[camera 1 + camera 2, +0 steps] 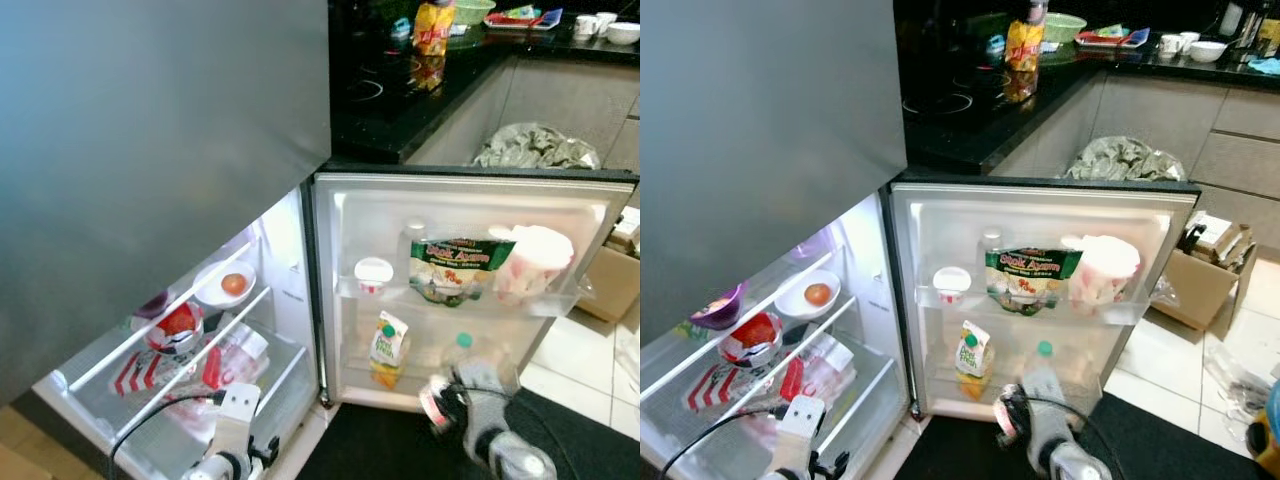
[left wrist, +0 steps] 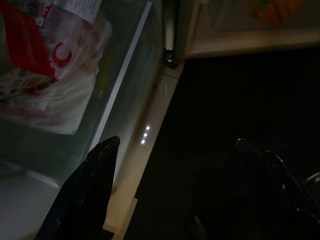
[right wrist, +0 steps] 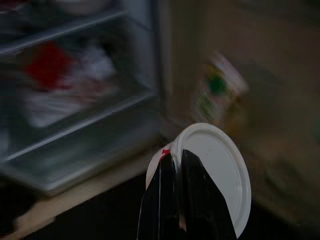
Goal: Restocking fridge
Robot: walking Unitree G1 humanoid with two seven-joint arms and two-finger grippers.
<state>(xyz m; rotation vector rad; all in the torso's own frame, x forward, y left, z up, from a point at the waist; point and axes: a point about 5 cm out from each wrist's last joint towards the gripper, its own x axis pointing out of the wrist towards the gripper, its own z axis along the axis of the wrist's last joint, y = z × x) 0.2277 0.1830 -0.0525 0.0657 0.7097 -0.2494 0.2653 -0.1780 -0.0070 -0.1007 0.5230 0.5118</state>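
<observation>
The fridge stands open, its door (image 1: 470, 205) swung to the right. My right gripper (image 1: 447, 403) hangs low in front of the door's bottom shelf, shut on the rim of a small white cup (image 3: 220, 170) with a red mark, also seen at the cup (image 1: 1011, 413). On that shelf stand a juice carton (image 1: 388, 349) and a green-capped bottle (image 1: 461, 346). The shelf above holds a yogurt cup (image 1: 373, 274), a chicken stock bag (image 1: 455, 268) and a pink-white tub (image 1: 535, 262). My left gripper (image 2: 177, 142) is open, low by the fridge's bottom sill.
Inside, glass shelves carry a bowl (image 1: 222, 290) with an orange item, a red-topped container (image 1: 176, 325) and red-white packets (image 1: 150, 372). A black counter (image 1: 400, 90) lies behind, a cardboard box (image 1: 1200, 280) at the right, a dark mat (image 1: 380, 445) underfoot.
</observation>
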